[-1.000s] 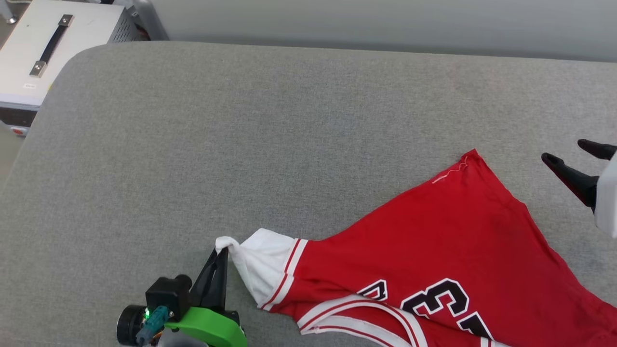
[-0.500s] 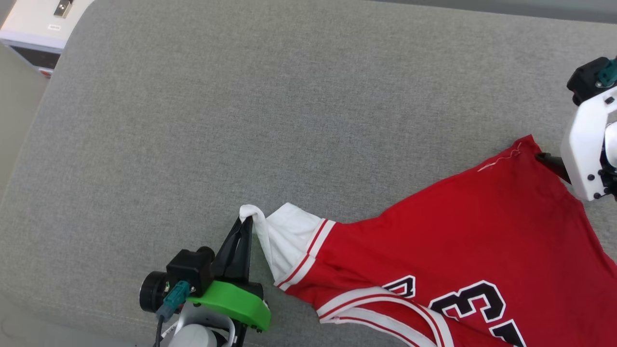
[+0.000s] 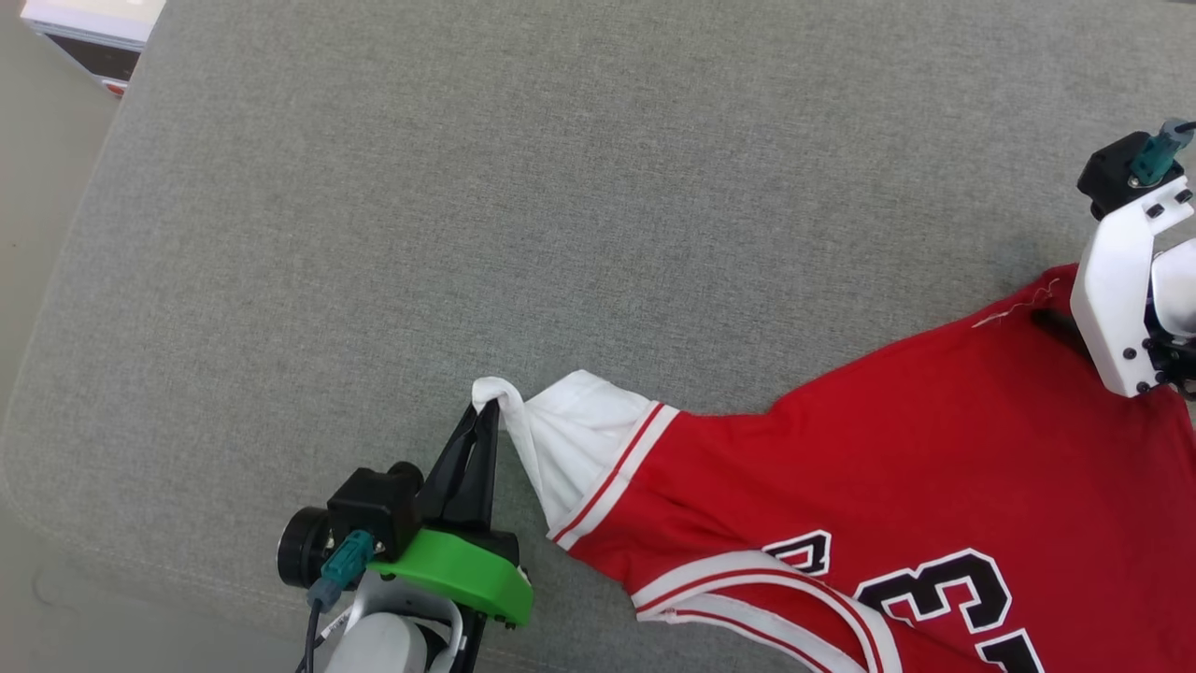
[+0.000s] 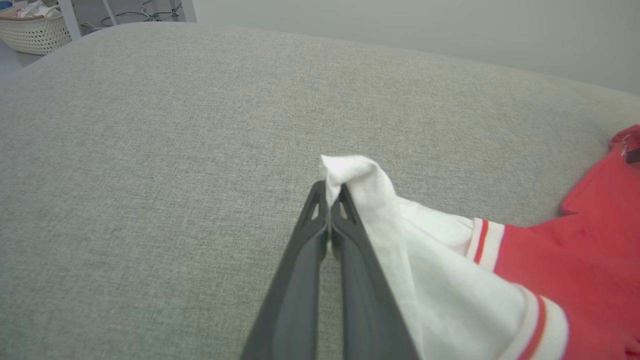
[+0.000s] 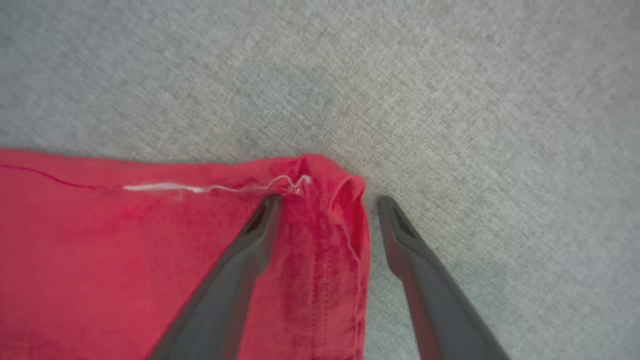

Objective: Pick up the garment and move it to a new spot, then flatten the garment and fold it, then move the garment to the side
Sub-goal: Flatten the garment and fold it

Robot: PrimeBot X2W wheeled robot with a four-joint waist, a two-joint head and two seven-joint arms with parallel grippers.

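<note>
The left end effector (image 3: 488, 411) was clenched on the tip of the white sleeve of the garment (image 3: 888, 467), which lay spread on the grey cushion (image 3: 467, 187) (black numerals facing up). At the garment's far red corner, the right end effector (image 5: 327, 200) stood released, its fingers straddling the hem.

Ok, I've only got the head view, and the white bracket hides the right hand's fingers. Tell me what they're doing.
Observer: The right hand is open, straddling the shirt's hem corner.
Operator: Say where each finger sits.
Observer: One finger is over the red cloth, the other over bare cushion.
Operator: Now report anything past the cushion.
Observer: In the left wrist view, a wicker basket sits beyond the cushion's far corner.
</note>
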